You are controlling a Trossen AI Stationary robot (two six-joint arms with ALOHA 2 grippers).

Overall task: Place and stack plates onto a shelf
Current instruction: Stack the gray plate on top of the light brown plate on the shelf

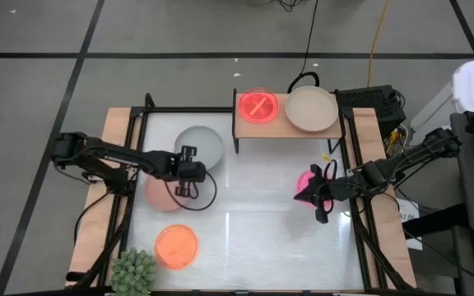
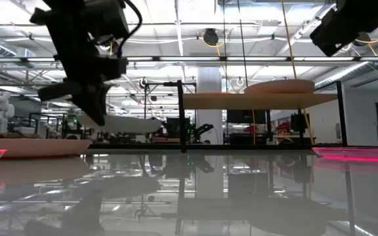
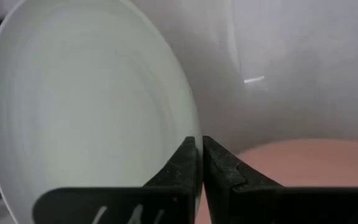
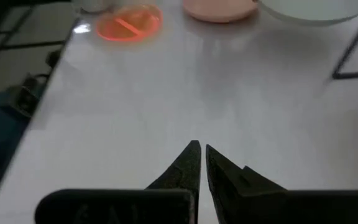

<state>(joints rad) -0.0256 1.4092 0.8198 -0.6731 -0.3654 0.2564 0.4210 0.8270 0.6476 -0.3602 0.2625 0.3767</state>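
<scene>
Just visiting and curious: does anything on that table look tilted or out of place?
Yes. The pale grey-green plate is held up off the table, pinched at the rim by the left arm's fingers, beside the pink plate. The other plates lie flat.

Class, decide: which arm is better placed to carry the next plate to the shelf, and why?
Probably the left: its gripper is closed on the rim of the pale grey-green plate. The right gripper hangs shut, clear of the remaining plates.

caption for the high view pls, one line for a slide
Left gripper shut on the pale grey-green plate; red plate and beige plate on the shelf.
</scene>
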